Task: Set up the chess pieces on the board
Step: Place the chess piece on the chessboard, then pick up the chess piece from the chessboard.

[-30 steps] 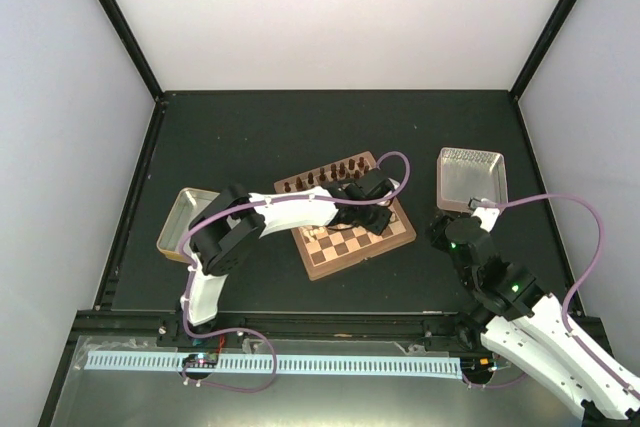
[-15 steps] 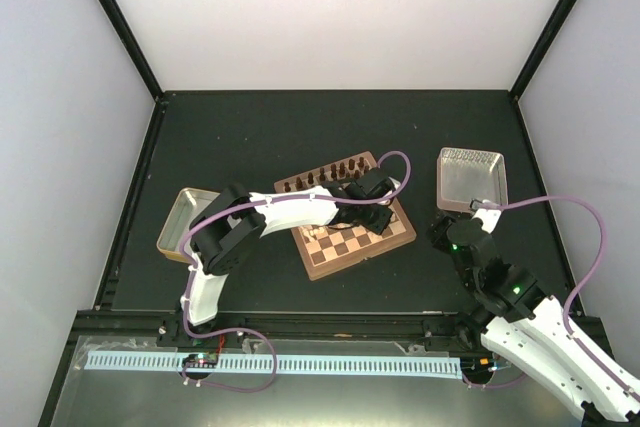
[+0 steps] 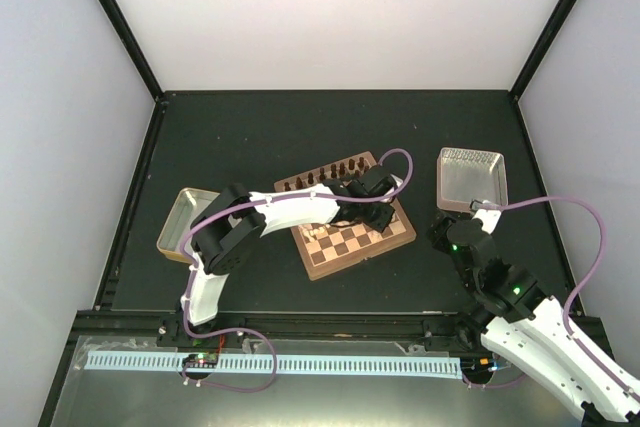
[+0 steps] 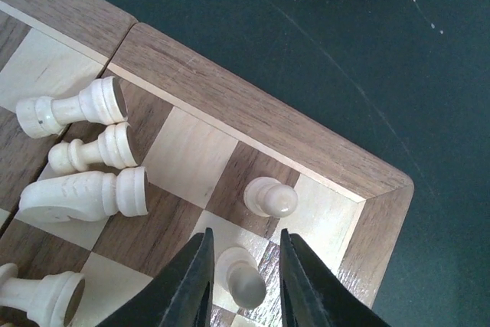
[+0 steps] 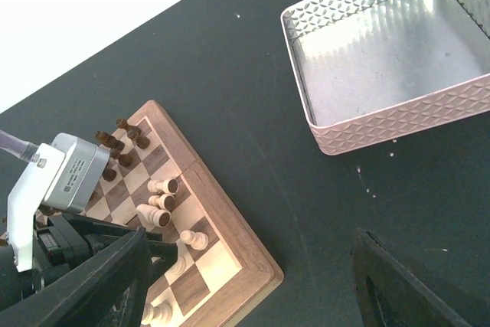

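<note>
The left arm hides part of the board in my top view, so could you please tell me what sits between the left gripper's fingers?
Observer: A cream pawn stands upright inside the left gripper, with a slim gap on each side.
Operator: Thank you. Are any pieces nearby tipped over?
Observer: Yes, a rook, a smaller piece and a knight lie on their sides on the board.
Operator: And the right gripper?
Observer: The right gripper is open and empty, hovering over the mat.
</note>
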Controlling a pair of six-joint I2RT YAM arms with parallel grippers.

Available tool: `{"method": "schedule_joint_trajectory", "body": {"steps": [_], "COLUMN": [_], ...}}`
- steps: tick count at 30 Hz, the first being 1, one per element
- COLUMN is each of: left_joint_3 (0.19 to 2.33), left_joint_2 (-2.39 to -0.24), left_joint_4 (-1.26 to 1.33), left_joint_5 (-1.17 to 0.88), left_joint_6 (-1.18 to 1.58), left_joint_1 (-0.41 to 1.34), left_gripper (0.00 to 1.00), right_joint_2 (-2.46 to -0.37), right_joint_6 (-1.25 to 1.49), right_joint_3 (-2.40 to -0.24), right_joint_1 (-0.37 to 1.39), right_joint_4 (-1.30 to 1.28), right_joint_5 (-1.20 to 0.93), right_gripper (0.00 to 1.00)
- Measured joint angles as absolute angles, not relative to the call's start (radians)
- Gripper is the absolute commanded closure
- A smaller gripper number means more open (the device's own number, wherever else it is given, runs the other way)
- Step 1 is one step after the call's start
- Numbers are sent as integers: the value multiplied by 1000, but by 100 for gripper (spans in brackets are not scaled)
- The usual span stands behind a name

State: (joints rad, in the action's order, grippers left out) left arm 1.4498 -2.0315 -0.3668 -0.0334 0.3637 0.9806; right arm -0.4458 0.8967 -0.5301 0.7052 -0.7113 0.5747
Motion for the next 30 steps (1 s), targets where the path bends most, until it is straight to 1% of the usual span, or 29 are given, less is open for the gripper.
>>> {"method": "schedule_joint_trajectory", "body": {"steps": [6,12,15,18,21,24,30], "left_joint_3": [1451,1449,1420,1360,1271,1156,877], "left_joint_2": [-2032,-2008,-1926,-1797,-1643,-1515,-1275], "left_joint_4": [-369,-373,-366,-349,-320,-290,-296], "left_joint_5": [-34,-31,-17,12,52,96,158], "left_joint_6": [361,362,365,377,397,421,487], "left_joint_1": [981,970,958,943,910,878,764], "left_gripper": [70,62,58,58,56,55,52], "right_joint_2": [-443,-444,-454,-506,-612,-775,-1182], "right_joint_6": [897,889,863,815,754,685,577], "right_joint_3": [-530,-530,-532,-547,-578,-638,-864], "right_joint_1": [706,705,705,705,705,705,714], "right_joint_4": [-711,-711,-702,-666,-616,-560,-479], "right_joint_5": [575,570,544,487,413,330,149], "right_gripper": [27,27,27,27,27,29,36]}}
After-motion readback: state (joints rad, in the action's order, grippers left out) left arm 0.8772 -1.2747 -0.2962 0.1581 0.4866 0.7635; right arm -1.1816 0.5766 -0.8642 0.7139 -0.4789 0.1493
